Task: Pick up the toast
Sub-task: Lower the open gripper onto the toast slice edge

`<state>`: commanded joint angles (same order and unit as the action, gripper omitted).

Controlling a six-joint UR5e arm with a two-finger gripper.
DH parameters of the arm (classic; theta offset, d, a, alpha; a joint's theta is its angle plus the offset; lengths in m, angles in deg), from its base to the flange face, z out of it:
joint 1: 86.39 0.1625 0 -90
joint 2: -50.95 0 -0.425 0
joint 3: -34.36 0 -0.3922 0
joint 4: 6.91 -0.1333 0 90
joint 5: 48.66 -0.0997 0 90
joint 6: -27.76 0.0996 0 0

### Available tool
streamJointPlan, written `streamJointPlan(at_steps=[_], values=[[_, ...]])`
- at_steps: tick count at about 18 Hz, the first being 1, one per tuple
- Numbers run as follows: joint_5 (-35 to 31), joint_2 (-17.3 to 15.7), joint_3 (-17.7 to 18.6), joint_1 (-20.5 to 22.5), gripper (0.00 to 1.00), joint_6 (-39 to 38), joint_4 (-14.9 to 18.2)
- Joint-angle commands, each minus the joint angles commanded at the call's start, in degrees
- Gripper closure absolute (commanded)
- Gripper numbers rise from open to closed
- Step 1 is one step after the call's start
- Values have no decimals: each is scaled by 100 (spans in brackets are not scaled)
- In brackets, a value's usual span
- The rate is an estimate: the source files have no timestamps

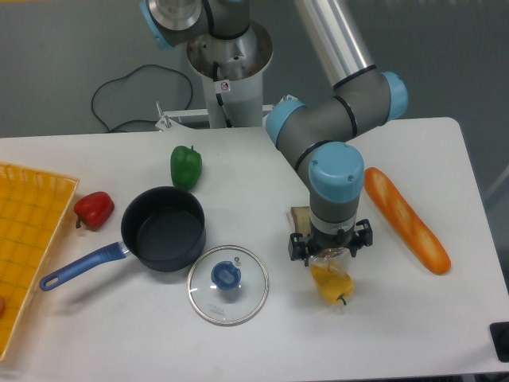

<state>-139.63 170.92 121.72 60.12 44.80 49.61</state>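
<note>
White tabletop (238,334), grey wall behind. Toast (301,219) lies flat on it, mostly covered by my wrist; only a brown strip shows at the left of my forearm housing. It sits directly beneath my pincer (331,248), slightly up and left of the fingertips.

My pincer points straight down over the toast's near edge. Fingers are spread apart, one black tip at left and one at right, with a gap between. Whether the tips touch the bread I cannot tell; my own body hides the contact. Nothing is visibly clamped.

Yellow pepper (332,284) lies just below my fingertips, close to or touching the toast's lower edge. Orange baguette (406,220) lies diagonally to the right, apart from my wrist. Glass lid (228,284) with blue knob rests left of the pepper. Black saucepan (163,228) with blue handle stands further left, touching or nearly touching the lid. Green pepper (185,165) above the pan, red pepper (94,210) beside it, yellow tray (32,239) at the far left edge.
</note>
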Motion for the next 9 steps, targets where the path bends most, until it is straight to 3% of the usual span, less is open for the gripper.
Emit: streamJointPlan(at_steps=[3,9], values=[[105,53,0,26,0,570,0],[176,97,26,70,0,563,0]])
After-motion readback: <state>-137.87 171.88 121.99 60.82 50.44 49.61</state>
